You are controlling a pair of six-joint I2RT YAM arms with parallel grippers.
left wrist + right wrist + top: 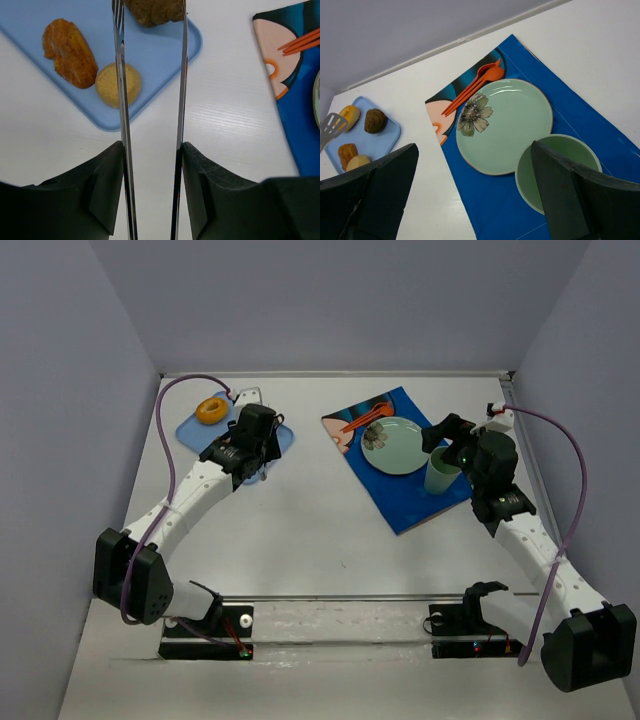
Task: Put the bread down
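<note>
Left gripper [152,146] clasps metal tongs [123,110] from outside, the blades standing apart. Its arm stretches low over the blue tray [160,50] near the table [225,125]'s far-left corner. On the tray lie a dark bun [150,10] at the blade tips, a pale round bun [107,82] and an orange-brown piece [70,52]. Right gripper [475,200] gapes wide above the green cup [555,170].
</note>
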